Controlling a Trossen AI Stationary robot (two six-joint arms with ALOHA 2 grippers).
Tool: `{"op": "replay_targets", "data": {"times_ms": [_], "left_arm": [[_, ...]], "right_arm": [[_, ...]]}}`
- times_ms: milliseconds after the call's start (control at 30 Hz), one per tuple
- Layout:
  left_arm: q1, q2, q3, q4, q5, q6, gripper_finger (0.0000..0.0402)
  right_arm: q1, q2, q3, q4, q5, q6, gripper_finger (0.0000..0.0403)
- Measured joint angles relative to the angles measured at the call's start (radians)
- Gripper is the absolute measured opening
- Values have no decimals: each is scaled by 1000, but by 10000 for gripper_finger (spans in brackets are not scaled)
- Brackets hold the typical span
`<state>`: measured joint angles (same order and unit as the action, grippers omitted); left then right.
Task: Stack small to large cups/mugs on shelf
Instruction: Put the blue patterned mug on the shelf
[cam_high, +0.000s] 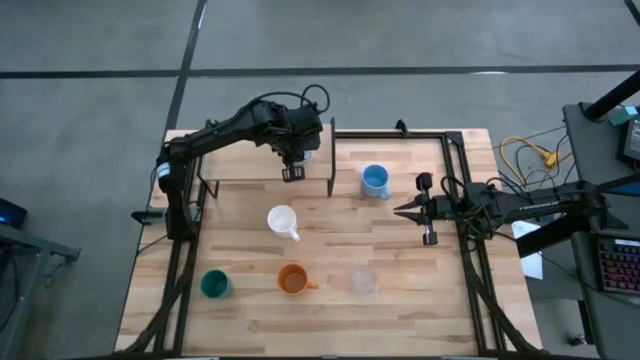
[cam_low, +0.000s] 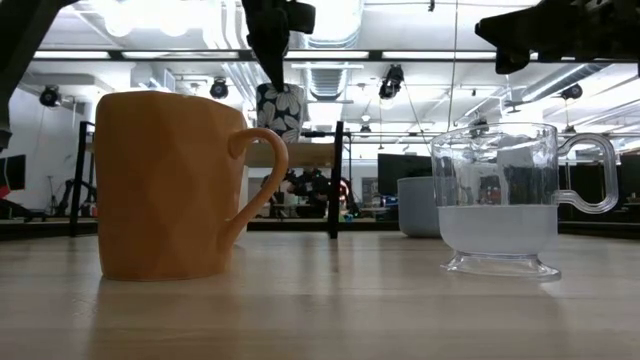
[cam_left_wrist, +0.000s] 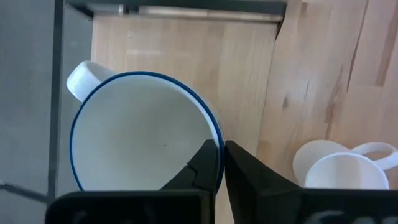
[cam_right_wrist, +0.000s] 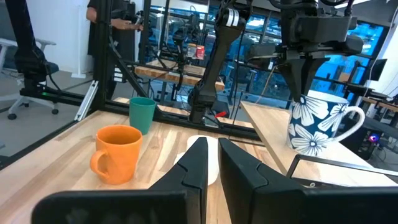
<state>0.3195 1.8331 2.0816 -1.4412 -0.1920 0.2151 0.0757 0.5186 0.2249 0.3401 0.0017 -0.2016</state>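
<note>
A dark blue mug with white flowers (cam_right_wrist: 317, 127), white inside with a blue rim (cam_left_wrist: 143, 134), is over the right end of the light-wood shelf (cam_high: 240, 160). My left gripper (cam_high: 293, 172) is shut on it from above. I cannot tell whether its base touches the shelf board (cam_right_wrist: 273, 130). My right gripper (cam_high: 400, 210) hovers at the table's right, shut and empty, pointing left. The light blue cup (cam_high: 375, 181), white cup (cam_high: 283, 221), orange mug (cam_high: 293, 280), green cup (cam_high: 214, 285) and clear cup (cam_high: 363, 281) stand on the tabletop. My left gripper pinches the floral mug's rim wall (cam_left_wrist: 217, 138), on the side opposite its handle (cam_left_wrist: 81, 79). One finger (cam_left_wrist: 202, 168) is inside the mug and the other (cam_left_wrist: 249, 177) outside. The fingers point down from above. The mug stays upright below them.
The shelf's black frame post (cam_high: 331, 160) stands just right of the held mug. The white cup lies close in front of the shelf. The orange mug (cam_low: 170, 185) and clear cup (cam_low: 500, 205) stand near the table's front edge. A person stands in the room beyond (cam_right_wrist: 102, 25).
</note>
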Motion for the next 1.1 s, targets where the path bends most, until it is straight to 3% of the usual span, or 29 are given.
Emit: {"op": "replay_targets", "data": {"times_ms": [467,767,1100], "left_arm": [[-1,-178,-47,-96,-66,-249,2],[-15,-381,-250,-85,-163,-465,2],[-27,-537,-478,-78,-194,-632,1]], "right_arm": [[0,0,0,-16,0,-7,31],[0,0,0,-14,0,-8,31],[0,0,0,-12,0,-16,31]]}}
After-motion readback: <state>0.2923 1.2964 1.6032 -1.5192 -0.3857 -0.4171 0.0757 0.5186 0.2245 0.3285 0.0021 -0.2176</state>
